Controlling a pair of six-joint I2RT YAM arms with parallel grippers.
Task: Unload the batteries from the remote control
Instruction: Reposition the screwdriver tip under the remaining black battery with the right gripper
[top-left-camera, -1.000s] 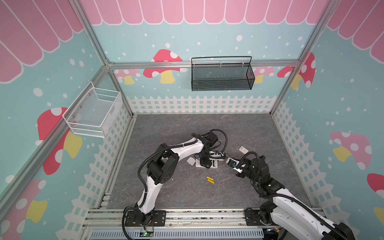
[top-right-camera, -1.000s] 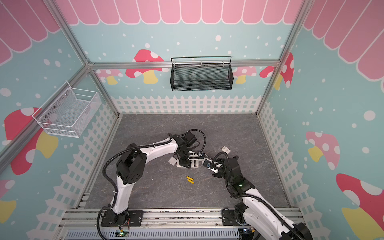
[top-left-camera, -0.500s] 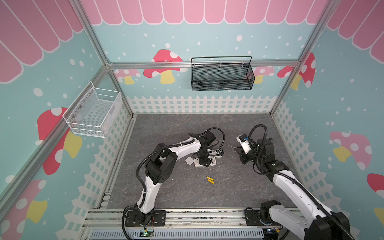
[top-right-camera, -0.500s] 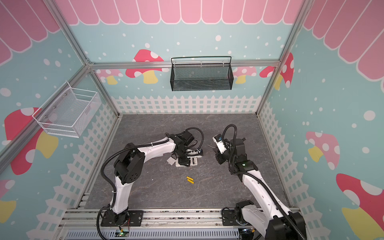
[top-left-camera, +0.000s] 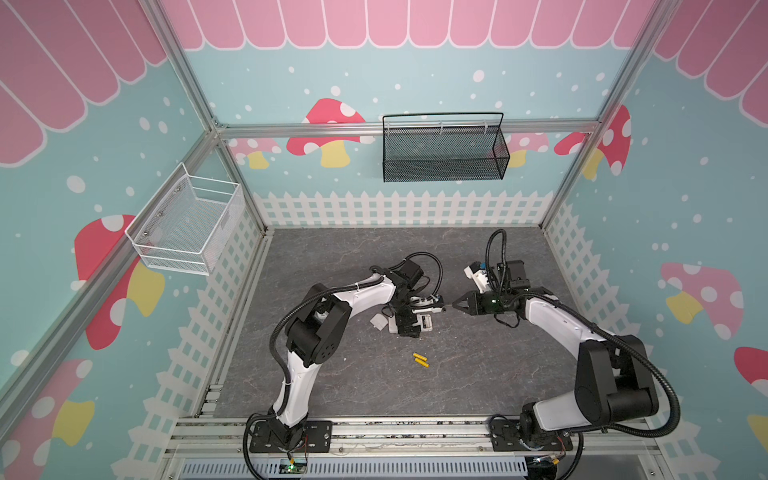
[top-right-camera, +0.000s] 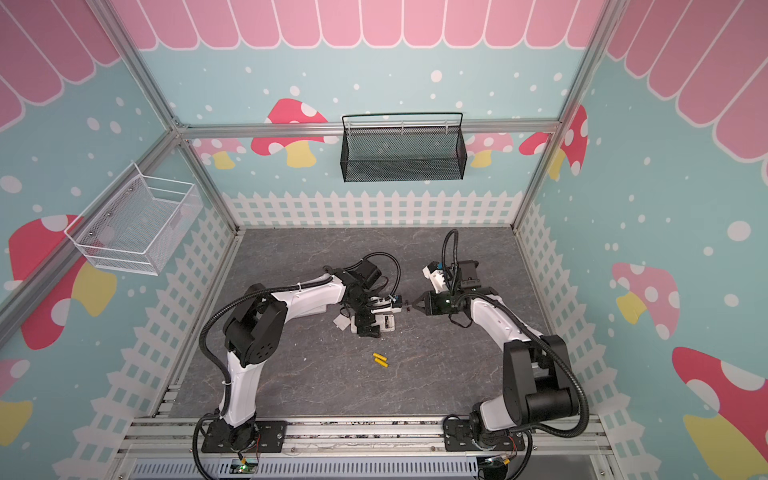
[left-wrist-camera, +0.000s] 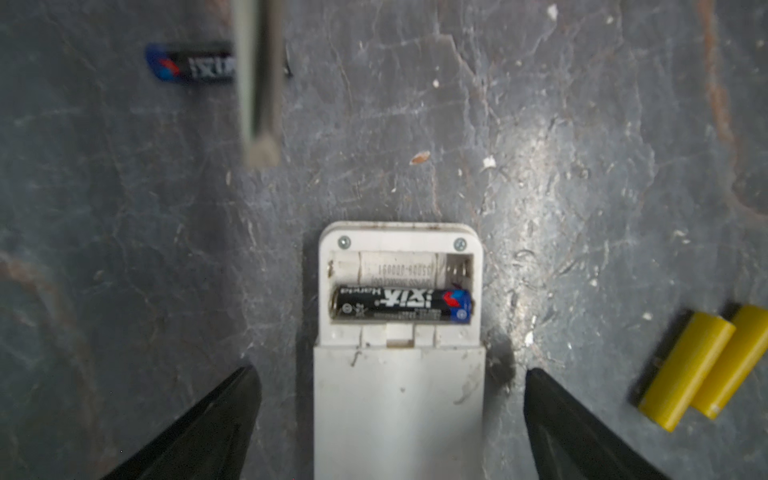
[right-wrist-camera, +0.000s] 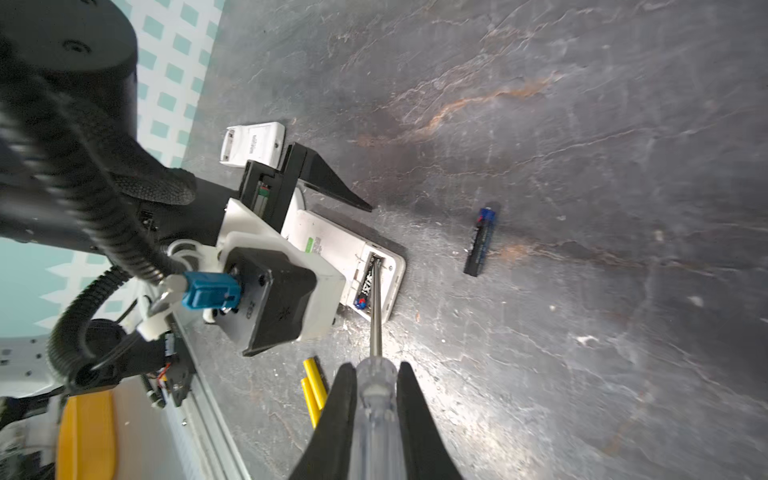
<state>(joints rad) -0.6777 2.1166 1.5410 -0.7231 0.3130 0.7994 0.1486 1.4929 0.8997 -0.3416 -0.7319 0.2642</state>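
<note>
One black battery (left-wrist-camera: 401, 304) sits in the remote (left-wrist-camera: 399, 395); a loose battery (right-wrist-camera: 480, 245) and two yellow batteries (left-wrist-camera: 702, 365) lie on the table (left-wrist-camera: 582, 124). Left gripper (left-wrist-camera: 390, 370) has just opened wide, holding nothing; right gripper (right-wrist-camera: 376, 365) clamps a screwdriver (right-wrist-camera: 376, 399), its tip back near the remote.

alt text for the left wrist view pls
A white remote, cover off, holds one black battery beside an empty slot. The open left gripper straddles it; two yellow batteries and a loose black battery are nearby on the table, a screwdriver shaft held above it.

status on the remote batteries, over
Left gripper open astride white remote; right gripper shut on clear-handled screwdriver. One black battery in compartment; loose black battery, two yellow batteries out. Nothing blocking.
</note>
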